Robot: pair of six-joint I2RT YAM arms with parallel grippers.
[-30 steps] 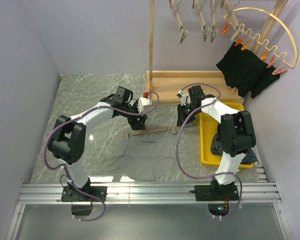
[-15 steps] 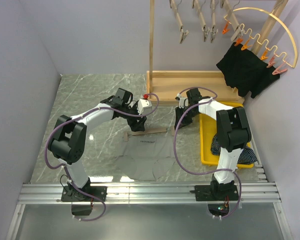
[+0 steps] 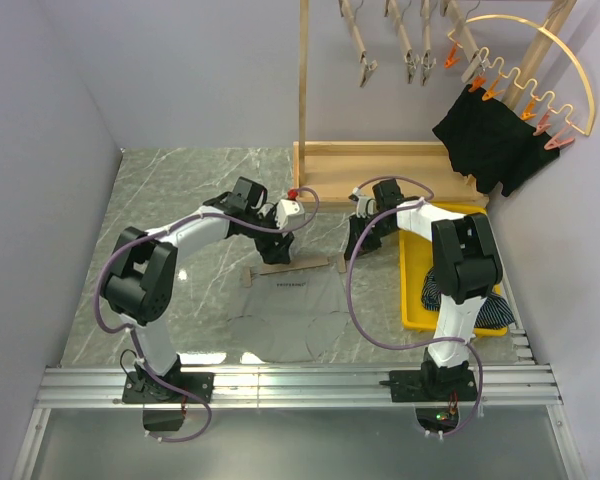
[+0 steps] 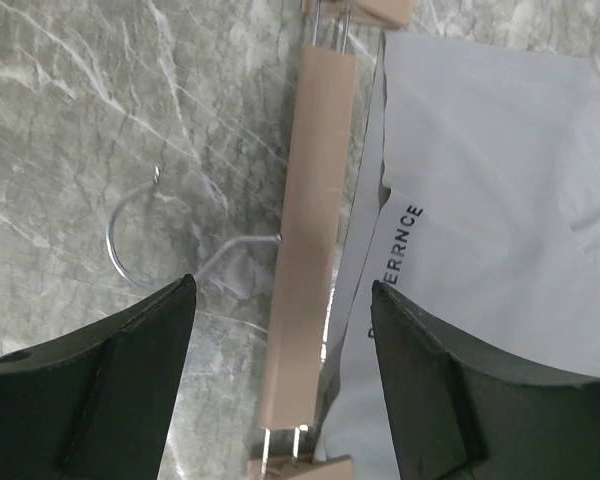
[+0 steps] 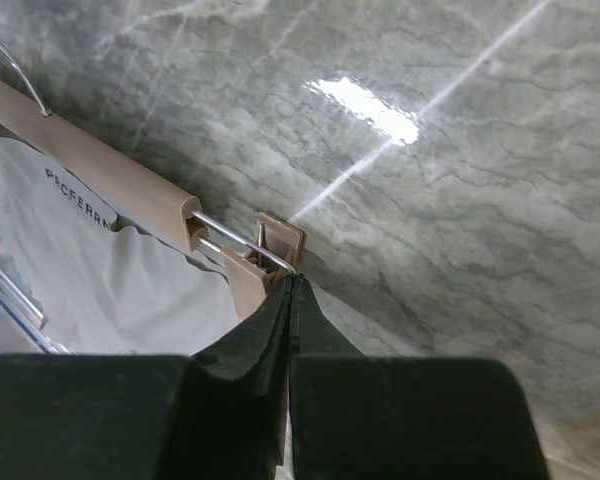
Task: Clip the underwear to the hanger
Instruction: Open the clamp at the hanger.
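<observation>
Left tool (image 4: 280,300) wide open, empty, above the hanger (image 4: 315,150); right tool (image 5: 292,285) fully closed, tips at its end clip (image 5: 278,238); underwear (image 3: 295,310) flat on the bench (image 3: 180,200), waistband alongside the hanger bar.

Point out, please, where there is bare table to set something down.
Bare table lies back-left, bordered by the left wall, the rack base and the left arm; also near-left, beside the underwear. Crowded: the centre, where the hanger, left gripper and right gripper meet; the yellow bin has some striped cloth in it.
</observation>
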